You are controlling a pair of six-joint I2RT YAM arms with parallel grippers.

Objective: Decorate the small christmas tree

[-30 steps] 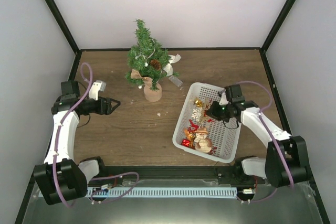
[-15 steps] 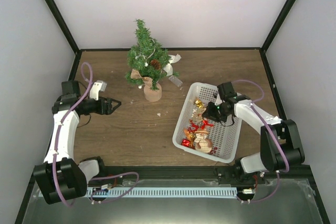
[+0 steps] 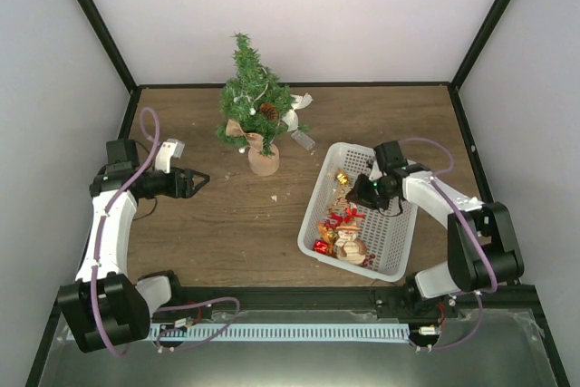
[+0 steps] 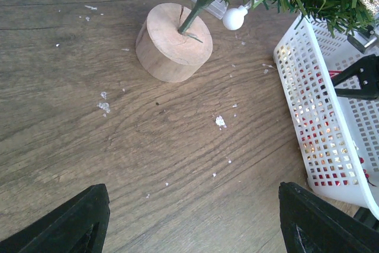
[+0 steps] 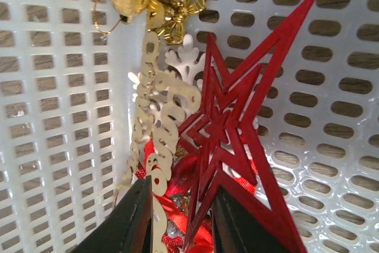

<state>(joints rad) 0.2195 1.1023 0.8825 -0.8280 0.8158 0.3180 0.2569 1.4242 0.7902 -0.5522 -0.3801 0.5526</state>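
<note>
We find the small christmas tree [image 3: 256,101] left and farther out on the tabletop [image 3: 208,224] from our right gripper [image 3: 356,195], whose jaws stand slightly apart around a red star [image 5: 225,117].

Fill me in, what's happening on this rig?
The right gripper is down in the basket of ornaments, its jaws a little apart around a red star and a gold strip; whether it grips them is unclear. The left gripper hangs open and empty above the table, left of the tree. The tree stands at the back with a pine cone and a white bead on it.
</note>
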